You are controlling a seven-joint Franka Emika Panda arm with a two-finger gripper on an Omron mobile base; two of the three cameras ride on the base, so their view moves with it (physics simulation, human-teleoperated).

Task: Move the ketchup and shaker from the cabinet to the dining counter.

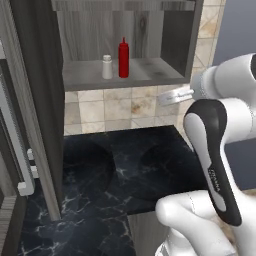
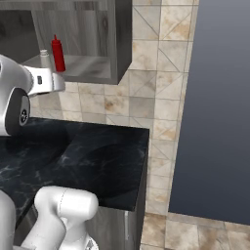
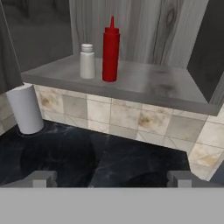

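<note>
The grey wood-grain cabinet stands open, its door swung out to the left. On its bottom shelf the red ketchup stands upright. The stubby pale shaker is close beside it on the left. My gripper is open and holds nothing. It hangs over the black counter, below and in front of the shelf, well short of both bottles. The dining counter is out of view.
A black marble-veined counter runs under the cabinet against a beige tiled wall. A white paper-towel roll stands on it at the left. A tall dark blue-grey panel lies to the right, past the counter's end.
</note>
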